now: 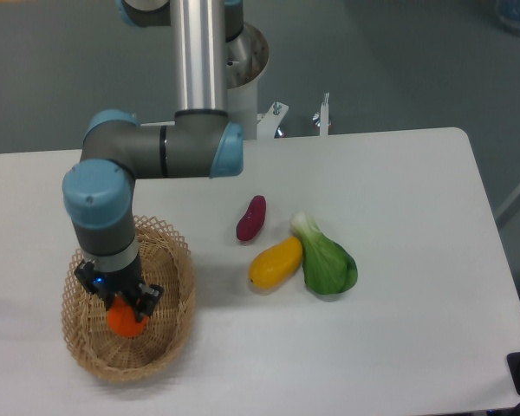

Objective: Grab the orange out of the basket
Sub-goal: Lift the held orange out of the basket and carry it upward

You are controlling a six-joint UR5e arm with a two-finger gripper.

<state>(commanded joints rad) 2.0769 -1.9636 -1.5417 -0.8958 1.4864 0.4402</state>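
Note:
The tan wicker basket (175, 295) with a lacy looped rim lies at the table's front left. Inside its outline is the bright orange (126, 321), partly covered by the arm's wrist. My gripper (124, 311) points straight down over the basket, its dark fingers closed on both sides of the orange. The orange looks raised slightly off the basket floor, though the top-down angle makes the height hard to judge.
On the white table to the right lie a dark red sweet potato (251, 218), a yellow-orange oval fruit (276, 263) and a green bok choy (326, 259). The arm's base column (199, 61) stands at the back edge.

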